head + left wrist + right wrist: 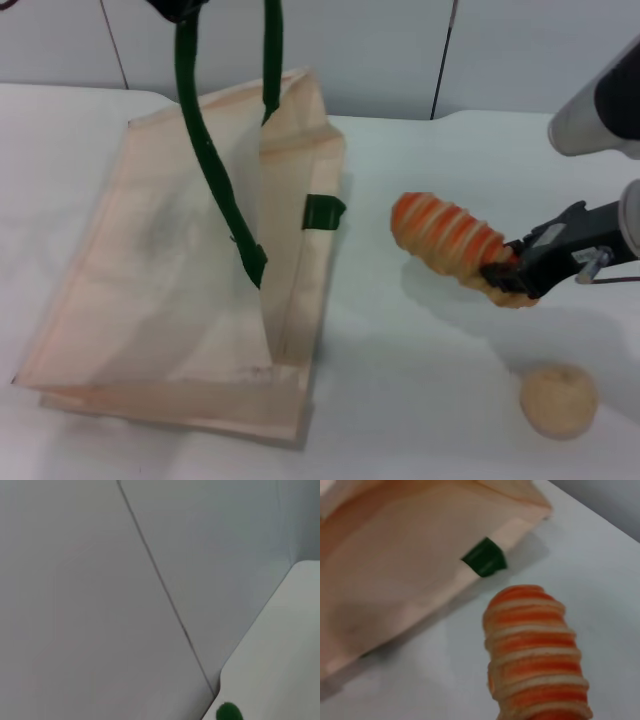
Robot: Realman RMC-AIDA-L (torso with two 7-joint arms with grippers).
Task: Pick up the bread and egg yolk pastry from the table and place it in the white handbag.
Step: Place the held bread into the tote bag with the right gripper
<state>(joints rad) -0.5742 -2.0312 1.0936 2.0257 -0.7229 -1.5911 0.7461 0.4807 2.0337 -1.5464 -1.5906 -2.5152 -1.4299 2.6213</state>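
The white handbag (170, 290) lies at the left of the table with its mouth held open. Its green handle (205, 160) is pulled up to my left gripper (180, 8), which shows only as a dark sliver at the top edge. My right gripper (505, 275) is shut on one end of the orange-striped bread (445, 235) and holds it above the table, right of the bag. The right wrist view shows the bread (535, 650) close up with the handbag (395, 570) beyond it. Near the front right the round egg yolk pastry (558, 400) rests on the table.
The white table (400, 400) runs back to a grey wall with a seam (440, 60). A green handle tab (322, 211) sits on the bag's right side. In the left wrist view only the wall, a table edge (280, 645) and a green bit of handle (227, 712) appear.
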